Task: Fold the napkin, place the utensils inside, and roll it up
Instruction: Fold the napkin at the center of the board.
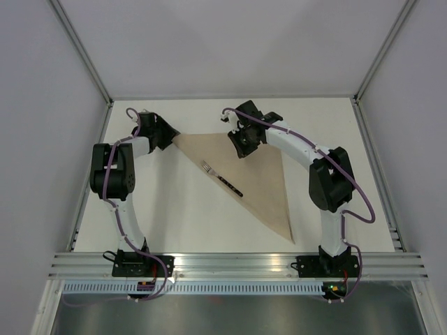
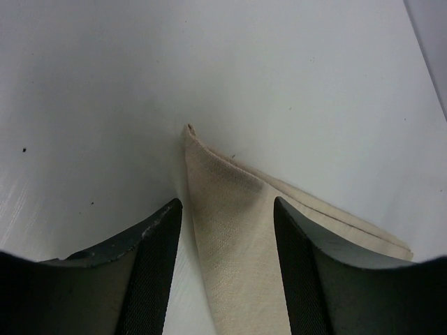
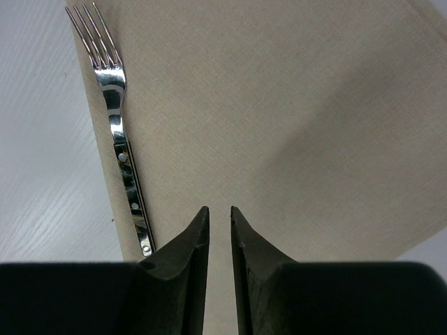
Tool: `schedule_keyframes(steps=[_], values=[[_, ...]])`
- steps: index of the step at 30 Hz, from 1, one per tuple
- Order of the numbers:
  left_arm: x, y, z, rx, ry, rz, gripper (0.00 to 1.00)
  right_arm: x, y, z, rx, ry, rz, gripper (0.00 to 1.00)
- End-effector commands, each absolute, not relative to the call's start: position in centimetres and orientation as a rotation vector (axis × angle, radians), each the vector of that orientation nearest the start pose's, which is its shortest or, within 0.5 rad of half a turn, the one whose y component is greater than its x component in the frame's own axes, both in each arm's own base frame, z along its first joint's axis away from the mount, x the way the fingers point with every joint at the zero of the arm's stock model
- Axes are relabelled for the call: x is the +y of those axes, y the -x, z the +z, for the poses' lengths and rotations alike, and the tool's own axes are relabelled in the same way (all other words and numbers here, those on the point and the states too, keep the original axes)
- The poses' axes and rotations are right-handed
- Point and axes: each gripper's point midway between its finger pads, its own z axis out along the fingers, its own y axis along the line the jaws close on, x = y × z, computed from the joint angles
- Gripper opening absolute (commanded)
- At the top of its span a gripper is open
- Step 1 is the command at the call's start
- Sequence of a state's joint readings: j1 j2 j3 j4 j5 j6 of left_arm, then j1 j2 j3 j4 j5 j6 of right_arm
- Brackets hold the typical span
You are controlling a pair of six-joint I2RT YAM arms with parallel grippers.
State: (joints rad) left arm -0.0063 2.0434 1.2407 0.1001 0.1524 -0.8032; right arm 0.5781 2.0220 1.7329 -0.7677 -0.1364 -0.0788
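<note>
The beige napkin (image 1: 262, 178) lies folded into a triangle on the white table. A fork (image 1: 221, 180) with silvery tines and a dark handle lies along its left folded edge. No other utensil shows. My left gripper (image 1: 170, 137) is open and low at the napkin's left corner. In the left wrist view the pointed corner (image 2: 230, 223) lies between the jaws of the left gripper (image 2: 227, 206). My right gripper (image 1: 242, 148) hovers over the napkin's far edge. In the right wrist view the right gripper (image 3: 218, 209) is almost shut and empty, above the cloth (image 3: 293, 118), with the fork (image 3: 120, 139) to its left.
Metal frame posts (image 1: 84, 56) and grey side walls enclose the table. An aluminium rail (image 1: 237, 262) runs along the near edge by the arm bases.
</note>
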Motion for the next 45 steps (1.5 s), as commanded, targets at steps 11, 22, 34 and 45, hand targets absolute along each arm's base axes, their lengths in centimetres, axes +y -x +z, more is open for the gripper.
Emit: schedule_keyframes(steps=[11,22,34,45], values=[[-4.9,-52.4,2.0,2.190,0.935,-0.527,0.48,26.5,-38.3,11.4,2.462,0.883,0.363,0.20],[-5.1,-52.7,2.8,2.172,0.900,-0.542,0.38,26.0,-38.2,11.2,2.461,0.883,0.361,0.18],[-6.6,-53.0,4.9,2.110,0.752,-0.639,0.28,25.5,-38.5,11.4,2.445,0.888,0.336,0.18],[-9.5,-52.8,9.0,1.967,0.512,-0.790,0.24,25.1,-38.9,12.4,2.424,0.872,0.323,0.18]])
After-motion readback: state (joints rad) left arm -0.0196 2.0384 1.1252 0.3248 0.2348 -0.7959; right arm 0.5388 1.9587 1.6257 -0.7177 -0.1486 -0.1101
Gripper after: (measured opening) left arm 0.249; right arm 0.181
